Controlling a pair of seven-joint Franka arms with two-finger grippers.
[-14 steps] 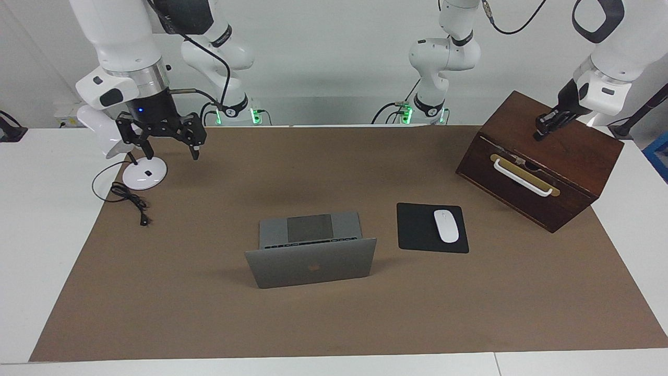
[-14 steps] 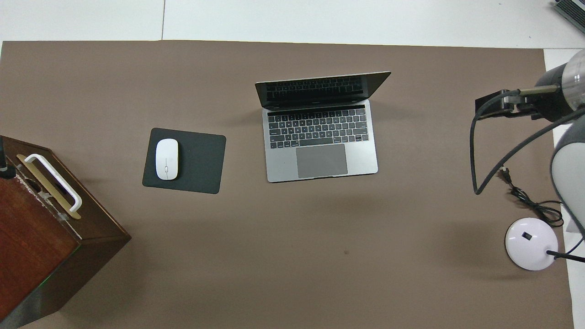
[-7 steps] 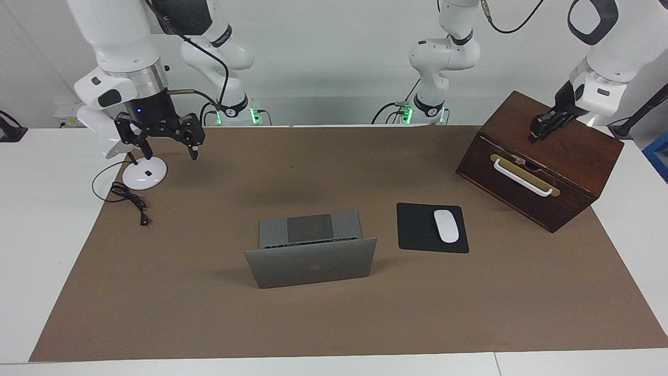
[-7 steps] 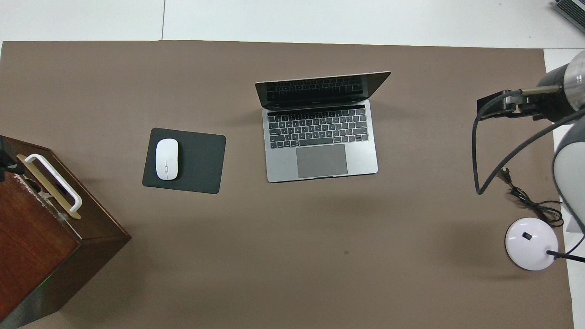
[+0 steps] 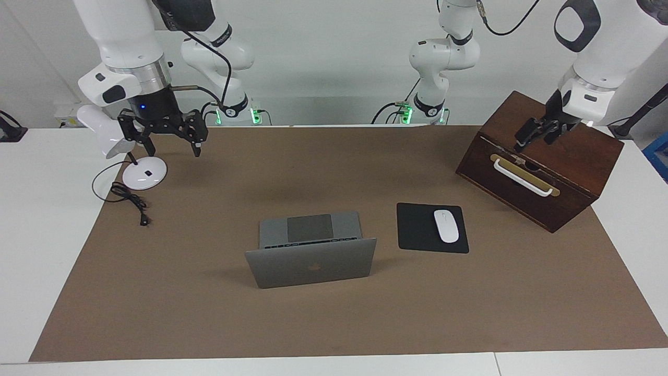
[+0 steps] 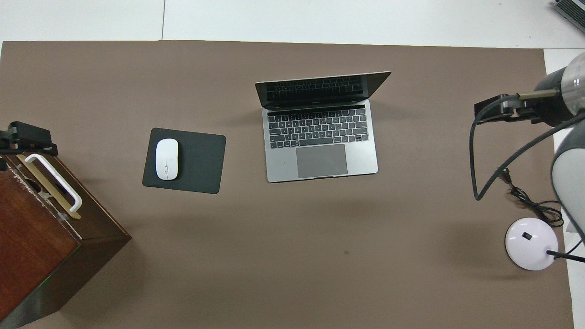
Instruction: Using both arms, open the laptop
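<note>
Laptop (image 5: 311,249) sits near the middle of the brown mat (image 5: 334,324), lid raised and keyboard deck facing the robots, apple logo on the lid's outer face. Beside it, toward the left arm's end of the worktop, a white mouse (image 5: 446,225) lies on a black mouse pad (image 5: 415,230). At the corner of the mat nearest the left arm's base stands a dark wooden box (image 5: 574,156) with a white handle; the left gripper (image 5: 527,137) hangs over its top edge, its fingers spread apart. The right gripper (image 5: 169,146) hovers, fingers spread apart and holding nothing, over the mat's corner at the right arm's end, just beside a white desk lamp (image 5: 141,175) with a black cable (image 5: 125,196). Neither gripper touches the laptop.
</note>
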